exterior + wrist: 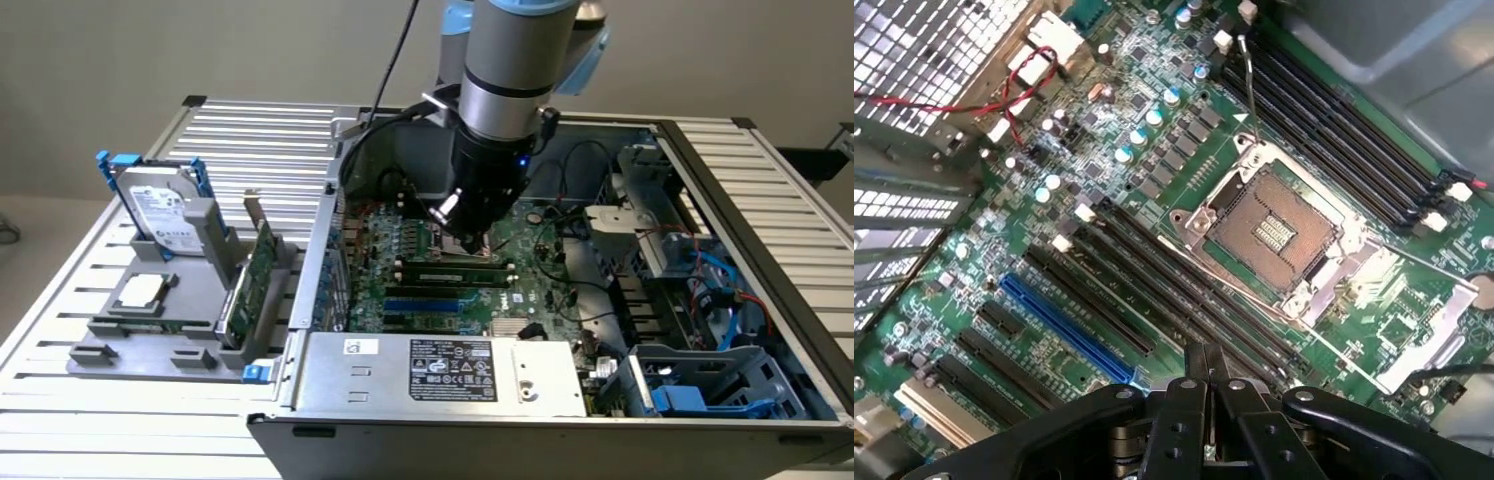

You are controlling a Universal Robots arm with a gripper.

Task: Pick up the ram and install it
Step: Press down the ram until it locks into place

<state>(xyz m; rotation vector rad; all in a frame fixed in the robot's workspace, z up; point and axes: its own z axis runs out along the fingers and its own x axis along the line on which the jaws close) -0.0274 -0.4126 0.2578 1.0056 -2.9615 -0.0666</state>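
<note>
Inside, the open grey sheet-metal computer case (pixel 400 420) lies on its side on a silver ribbed aluminium surface (pixel 267 130), its walls forming a deep rectangular well around the green motherboard (pixel 1154 150). The grey and black cylindrical robot arm (pixel 514 70) reaches straight down into that well, with bare wall edges standing near it at the exterior view's left and loose cables and drive bays at the exterior view's right. The jaws are pressed together with nothing between them, hanging just above the long black plastic slots (pixel 1184 290) beside the square metal-framed processor socket (pixel 1279 235).

The ram (pixel 454 268), a long, thin green stick with dark chips, lies along those slots directly under the jaws in the exterior view; whether it touches them or is fully seated cannot be told. A bright blue plastic slot (pixel 1064 330) runs parallel, further from the socket.

The boxy silver power supply (pixel 441 370) fills the near corner of the case and carries a white and black label whose print is too small to read. Well apart, on the surface at the exterior view's left, a grey moulded plastic holder (pixel 134 340) keeps a silver hard drive (pixel 160 215) in blue rails upright and a lower green card (pixel 247 290) on edge.
</note>
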